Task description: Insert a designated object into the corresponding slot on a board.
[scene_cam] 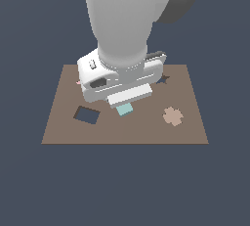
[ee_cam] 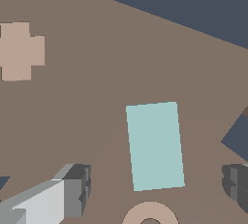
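Two fingers (ee_cam: 72, 191) of the gripper (ee_cam: 155, 189) stand apart, straddling the teal block (ee_cam: 155, 145) we find lying flat on the board (scene_cam: 190, 132), apart from the slot (scene_cam: 87, 115), presumably readying a grasp.

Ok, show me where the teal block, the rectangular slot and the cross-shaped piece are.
teal block (ee_cam: 155, 145): wrist view, middle of its top face.
rectangular slot (scene_cam: 87, 115): exterior view, centre of the dark hole.
cross-shaped piece (scene_cam: 173, 116): exterior view, its centre.

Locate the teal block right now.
In the exterior view the teal block lies on the board, directly under the end effector, right of the rectangular slot.
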Tool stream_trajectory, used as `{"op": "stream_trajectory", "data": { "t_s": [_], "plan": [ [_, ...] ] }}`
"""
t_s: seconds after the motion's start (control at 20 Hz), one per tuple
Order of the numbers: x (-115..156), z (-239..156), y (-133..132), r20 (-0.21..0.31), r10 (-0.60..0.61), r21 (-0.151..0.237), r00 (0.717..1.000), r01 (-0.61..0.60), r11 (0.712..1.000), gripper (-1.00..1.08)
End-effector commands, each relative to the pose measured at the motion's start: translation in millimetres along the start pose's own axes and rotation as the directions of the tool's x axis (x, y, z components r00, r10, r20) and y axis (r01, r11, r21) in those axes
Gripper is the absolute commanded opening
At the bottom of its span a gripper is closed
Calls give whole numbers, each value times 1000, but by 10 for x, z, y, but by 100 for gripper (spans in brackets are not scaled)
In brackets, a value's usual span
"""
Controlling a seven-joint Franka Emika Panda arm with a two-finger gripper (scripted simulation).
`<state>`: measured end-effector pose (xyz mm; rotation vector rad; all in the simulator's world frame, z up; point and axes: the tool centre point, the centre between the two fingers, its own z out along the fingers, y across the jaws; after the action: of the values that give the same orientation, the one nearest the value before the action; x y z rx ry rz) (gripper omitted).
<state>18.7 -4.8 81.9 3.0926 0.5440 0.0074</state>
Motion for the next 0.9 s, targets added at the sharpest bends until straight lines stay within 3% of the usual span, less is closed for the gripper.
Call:
{"op": "stream_trajectory", "data": {
  "t_s": [0.0,0.85],
  "plan": [
    [19,127,30,1,-39,1,999,39,999,100],
    [51,465,74,4,-94,3,996,94,996,100]
  ]
}}
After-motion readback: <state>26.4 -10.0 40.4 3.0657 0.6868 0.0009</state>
